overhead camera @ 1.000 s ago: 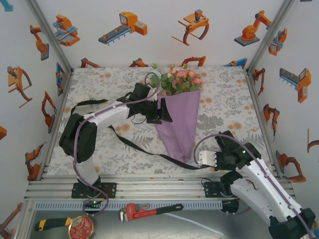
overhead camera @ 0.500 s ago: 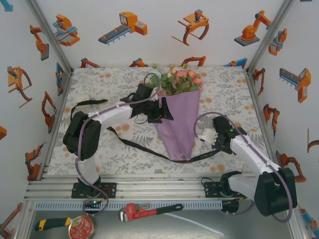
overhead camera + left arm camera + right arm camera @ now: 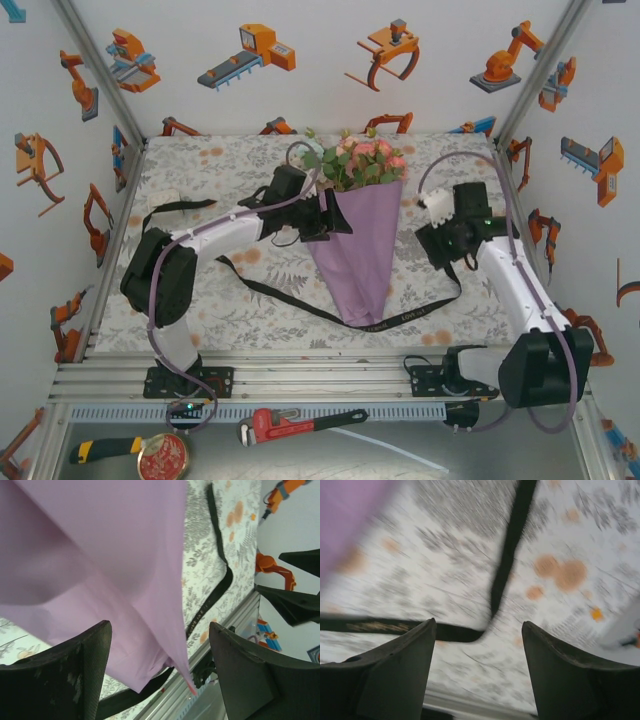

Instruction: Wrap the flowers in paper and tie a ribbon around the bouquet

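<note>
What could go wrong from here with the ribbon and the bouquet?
1. The ribbon lies loose on the table below the open right end effector, untied; crossing only the tip of the bouquet, it may slip off.
2. The left end effector is open above the paper, so the wrap may unroll.

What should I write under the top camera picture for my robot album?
Left arm and right arm flank the lilac bouquet; black ribbon lies by its tip.
</note>
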You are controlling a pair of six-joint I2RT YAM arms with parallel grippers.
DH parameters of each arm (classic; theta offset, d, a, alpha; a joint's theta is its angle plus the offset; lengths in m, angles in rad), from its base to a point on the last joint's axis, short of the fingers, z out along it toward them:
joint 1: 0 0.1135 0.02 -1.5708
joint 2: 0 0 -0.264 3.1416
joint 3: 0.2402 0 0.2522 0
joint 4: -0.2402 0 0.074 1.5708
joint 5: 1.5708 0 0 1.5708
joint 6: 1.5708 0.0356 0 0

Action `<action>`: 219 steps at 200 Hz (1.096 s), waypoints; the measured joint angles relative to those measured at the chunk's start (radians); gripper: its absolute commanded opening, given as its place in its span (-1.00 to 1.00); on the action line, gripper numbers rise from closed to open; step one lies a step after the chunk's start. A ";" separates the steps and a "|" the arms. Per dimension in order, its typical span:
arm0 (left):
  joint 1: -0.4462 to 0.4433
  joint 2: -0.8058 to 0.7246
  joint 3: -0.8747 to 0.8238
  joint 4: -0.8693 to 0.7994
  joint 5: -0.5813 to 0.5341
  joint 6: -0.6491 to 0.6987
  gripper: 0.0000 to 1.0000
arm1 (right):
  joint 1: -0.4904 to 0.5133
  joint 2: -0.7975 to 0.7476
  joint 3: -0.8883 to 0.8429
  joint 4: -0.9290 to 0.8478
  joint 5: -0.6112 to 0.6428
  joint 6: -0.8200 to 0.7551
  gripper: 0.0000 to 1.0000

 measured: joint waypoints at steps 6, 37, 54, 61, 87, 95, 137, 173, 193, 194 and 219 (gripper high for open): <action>-0.010 0.007 0.023 -0.008 -0.002 0.001 0.44 | 0.000 -0.001 0.018 0.007 -0.057 0.092 0.32; -0.049 0.033 0.072 -0.024 -0.033 0.004 0.27 | 0.000 0.019 0.018 0.036 -0.180 0.542 0.26; -0.055 0.062 0.073 -0.035 -0.037 0.004 0.02 | 0.000 0.067 -0.006 0.051 -0.200 0.721 0.19; -0.055 0.080 0.074 -0.047 -0.040 0.005 -0.12 | 0.000 0.095 -0.025 0.064 -0.208 0.778 0.18; -0.054 0.138 0.073 -0.098 -0.070 0.008 -0.56 | 0.027 0.171 -0.097 0.095 -0.223 0.900 0.17; -0.054 0.145 0.069 -0.117 -0.088 0.008 -0.61 | 0.041 0.179 -0.113 0.104 -0.225 0.920 0.17; -0.054 0.147 0.065 -0.189 -0.181 0.008 -0.42 | 0.091 0.187 -0.179 0.226 -0.254 0.975 0.18; -0.054 0.147 0.065 -0.247 -0.286 0.001 -0.06 | 0.101 0.270 -0.204 0.314 -0.249 0.973 0.22; -0.054 0.147 0.065 -0.282 -0.332 0.000 0.13 | 0.105 0.327 -0.204 0.364 -0.250 0.967 0.20; -0.054 0.147 0.065 -0.283 -0.333 0.000 0.15 | 0.105 0.329 -0.204 0.365 -0.250 0.967 0.19; -0.054 0.151 0.065 -0.298 -0.360 0.000 0.61 | 0.109 0.364 -0.203 0.420 -0.267 0.965 0.00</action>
